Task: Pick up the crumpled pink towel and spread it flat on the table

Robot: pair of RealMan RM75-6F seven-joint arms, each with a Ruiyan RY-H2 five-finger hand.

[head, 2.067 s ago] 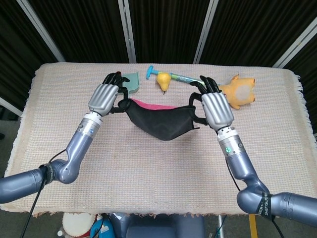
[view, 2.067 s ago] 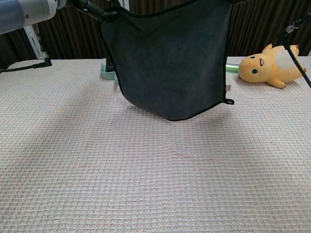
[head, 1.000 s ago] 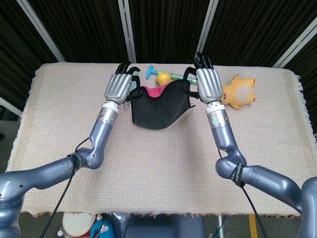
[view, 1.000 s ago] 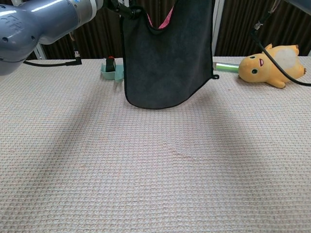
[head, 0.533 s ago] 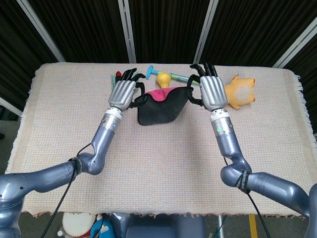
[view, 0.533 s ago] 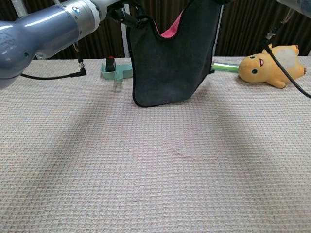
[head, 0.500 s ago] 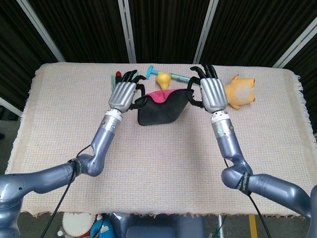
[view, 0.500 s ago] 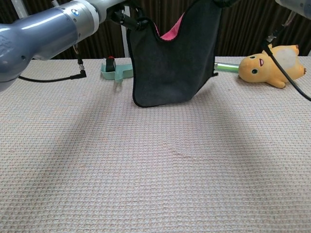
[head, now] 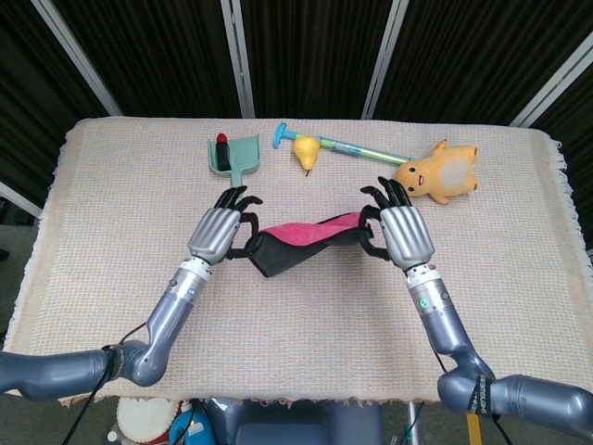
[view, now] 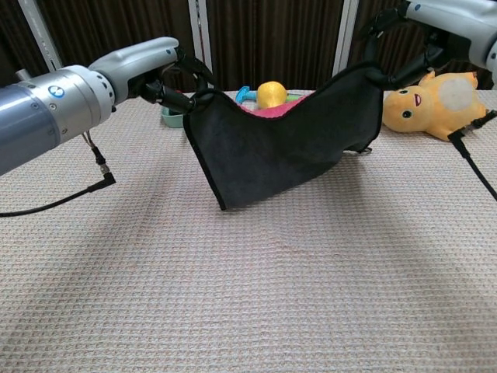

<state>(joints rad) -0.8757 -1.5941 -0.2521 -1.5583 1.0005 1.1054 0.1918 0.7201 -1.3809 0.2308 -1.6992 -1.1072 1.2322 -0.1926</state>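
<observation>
Step in hand: lowering the stretched towel (head: 296, 243) onto the table (head: 111, 213), judged from the low hang and the task.
Left hand (head: 217, 232): fingers curled closed around one top corner of the towel, knuckles up in the head view; same corner gripped in the chest view (view: 159, 74).
Right hand (head: 405, 233): fingers closed on the opposite top corner; curled fingers and part of the arm visible in the chest view (view: 388, 47).
Towel position: hung between both hands over the middle of the table, dark side toward the chest camera (view: 279, 148), pink side up and away; lower edge near or just touching the table, cannot tell which.
Slack: top edge sags between the hands, so not yet taut.
Doing it well: draw hands a little wider apart to take out the sag, keep both at equal height, then set the bottom edge down first and lay the rest away from it, so no fold gets trapped beneath.
Release: only once both corners rest on the table; letting one go sooner likely drops the cloth in a heap.
Risk: loose side near the right hand may tuck under.
Neighbours: dustpan (head: 233, 154), pear (head: 307, 150), yellow plush toy (head: 439, 173) at the far side, well apart from the landing spot.
</observation>
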